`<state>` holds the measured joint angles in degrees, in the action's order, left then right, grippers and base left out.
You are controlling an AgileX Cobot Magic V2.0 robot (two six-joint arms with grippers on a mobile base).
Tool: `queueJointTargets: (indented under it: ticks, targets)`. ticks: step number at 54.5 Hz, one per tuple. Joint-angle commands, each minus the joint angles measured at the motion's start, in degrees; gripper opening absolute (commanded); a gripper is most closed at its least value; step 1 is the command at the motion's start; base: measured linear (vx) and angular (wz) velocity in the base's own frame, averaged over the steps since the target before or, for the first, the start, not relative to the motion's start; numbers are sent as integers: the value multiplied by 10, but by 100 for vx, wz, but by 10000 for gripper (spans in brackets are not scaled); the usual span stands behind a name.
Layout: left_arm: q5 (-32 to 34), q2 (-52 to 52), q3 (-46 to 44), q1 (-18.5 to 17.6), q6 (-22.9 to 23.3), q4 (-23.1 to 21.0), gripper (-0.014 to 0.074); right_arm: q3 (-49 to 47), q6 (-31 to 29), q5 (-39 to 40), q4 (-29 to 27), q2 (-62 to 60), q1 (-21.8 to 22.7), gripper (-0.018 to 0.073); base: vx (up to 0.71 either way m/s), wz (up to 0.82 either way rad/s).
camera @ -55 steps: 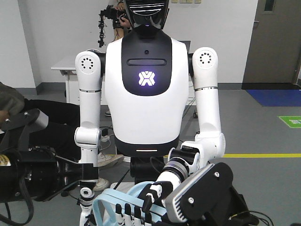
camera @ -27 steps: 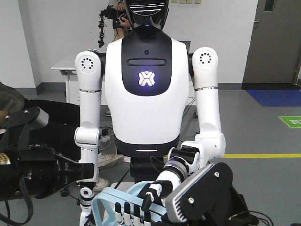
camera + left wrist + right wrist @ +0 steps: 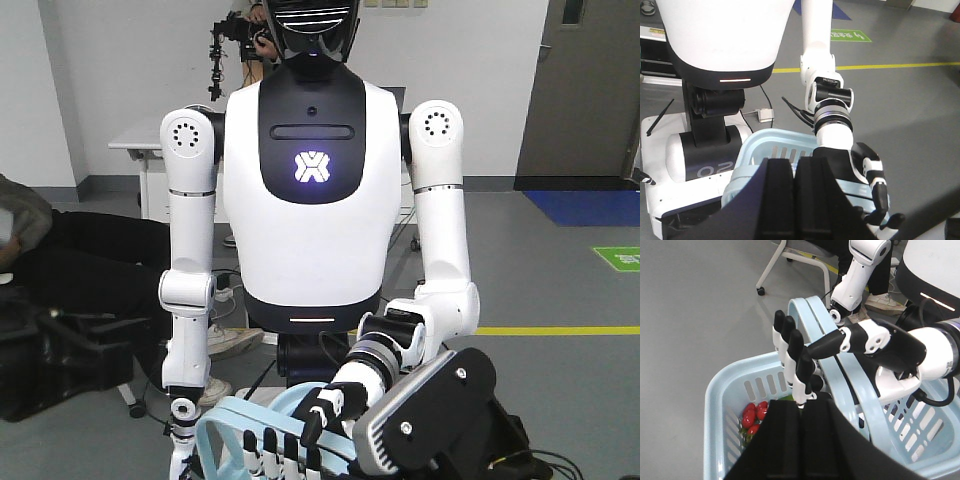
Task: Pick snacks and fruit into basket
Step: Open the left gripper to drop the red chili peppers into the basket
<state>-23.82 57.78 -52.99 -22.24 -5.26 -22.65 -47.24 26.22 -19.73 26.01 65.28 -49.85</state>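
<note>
The light blue basket (image 3: 715,390) hangs from a white humanoid's black-and-white hand (image 3: 860,340), which grips its two handles (image 3: 815,325). A bunch of small red fruits (image 3: 754,416) lies at the basket's left wall, with a sliver of something green (image 3: 787,397) beside it. The snacks are hidden. My right gripper (image 3: 802,407) is shut and empty, right above the basket's inside. My left gripper (image 3: 799,162) is also shut and empty, drawn back to the left, away from the basket (image 3: 760,142). The front view shows the basket (image 3: 215,425) at the bottom edge.
The white humanoid robot (image 3: 310,200) stands directly ahead on its white base (image 3: 670,165). A person in black (image 3: 60,250) sits at the left. A wheeled chair (image 3: 790,260) stands beyond the basket. A yellow line (image 3: 880,66) crosses the grey floor.
In the front view my black left arm at the left has drawn back and moved further left. The humanoid, the basket and my right arm have stayed put.
</note>
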Motion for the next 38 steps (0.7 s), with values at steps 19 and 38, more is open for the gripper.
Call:
queueJointTargets:
  ticks: [19, 38]
  targets:
    - [128, -224, 217, 0, 4, -7, 2, -17, 0, 26, 11, -15, 2, -8, 0, 0]
    - [123, -341, 310, 0, 2, 4, 2, -17, 0, 26, 11, -15, 2, -8, 0, 0]
